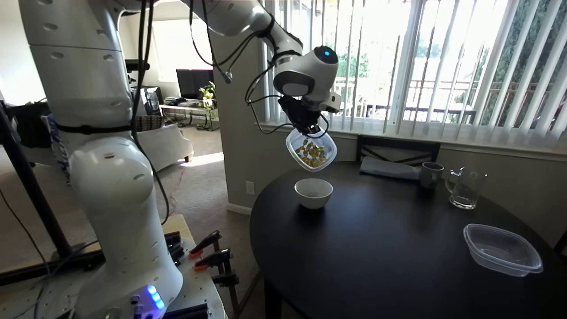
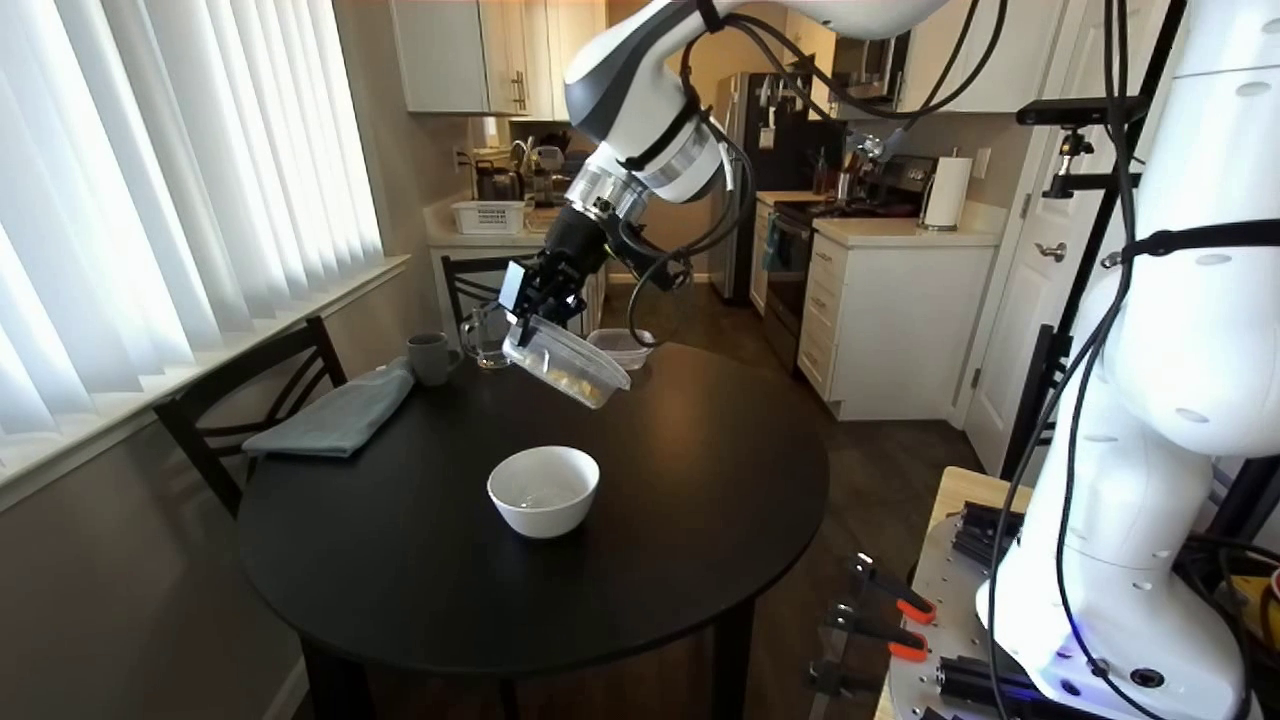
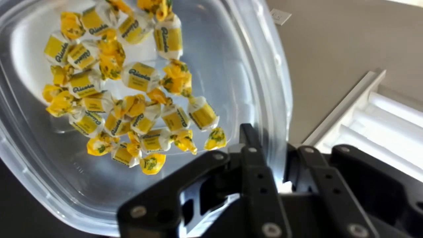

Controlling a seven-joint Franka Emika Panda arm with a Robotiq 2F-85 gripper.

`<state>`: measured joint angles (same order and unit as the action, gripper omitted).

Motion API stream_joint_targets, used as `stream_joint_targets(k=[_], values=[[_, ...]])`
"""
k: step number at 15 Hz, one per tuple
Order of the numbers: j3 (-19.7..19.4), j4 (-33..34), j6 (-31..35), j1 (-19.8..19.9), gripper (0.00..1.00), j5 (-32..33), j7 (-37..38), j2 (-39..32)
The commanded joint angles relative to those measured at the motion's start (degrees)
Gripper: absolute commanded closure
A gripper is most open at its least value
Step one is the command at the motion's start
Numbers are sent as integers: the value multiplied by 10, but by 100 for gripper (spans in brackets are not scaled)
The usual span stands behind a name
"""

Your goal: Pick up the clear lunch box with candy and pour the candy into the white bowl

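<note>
The clear lunch box (image 1: 327,142) hangs tilted in the air, its open side facing the camera in an exterior view. It also shows tilted in an exterior view (image 2: 570,352) and large in the wrist view (image 3: 214,72). The candy (image 1: 311,154), many yellow wrapped pieces, lies inside the box, gathered toward its lower side; the pieces also show in the wrist view (image 3: 140,77). My gripper (image 3: 269,142) is shut on the box's wall at the rim, one finger inside and one outside. The white bowl (image 1: 313,197) stands upright on the table below the box (image 2: 545,505), apart from it.
The round black table (image 1: 376,248) also bears a wide clear plastic container (image 1: 502,254), a glass mug (image 1: 465,190), a grey mug (image 1: 430,176) and a folded grey cloth (image 1: 387,168). A dark chair (image 2: 290,380) stands against the table by the window.
</note>
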<state>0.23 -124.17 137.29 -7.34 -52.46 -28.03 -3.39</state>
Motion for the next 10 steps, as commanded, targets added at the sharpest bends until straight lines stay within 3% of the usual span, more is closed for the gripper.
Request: stream_joint_targets(k=[1, 5, 10], values=[[-3, 68, -121, 63, 96, -57, -151, -79], [-3, 110, -252, 118, 96, -54, -269, -157], [0, 155, -376, 131, 96, -5, -328, -220]])
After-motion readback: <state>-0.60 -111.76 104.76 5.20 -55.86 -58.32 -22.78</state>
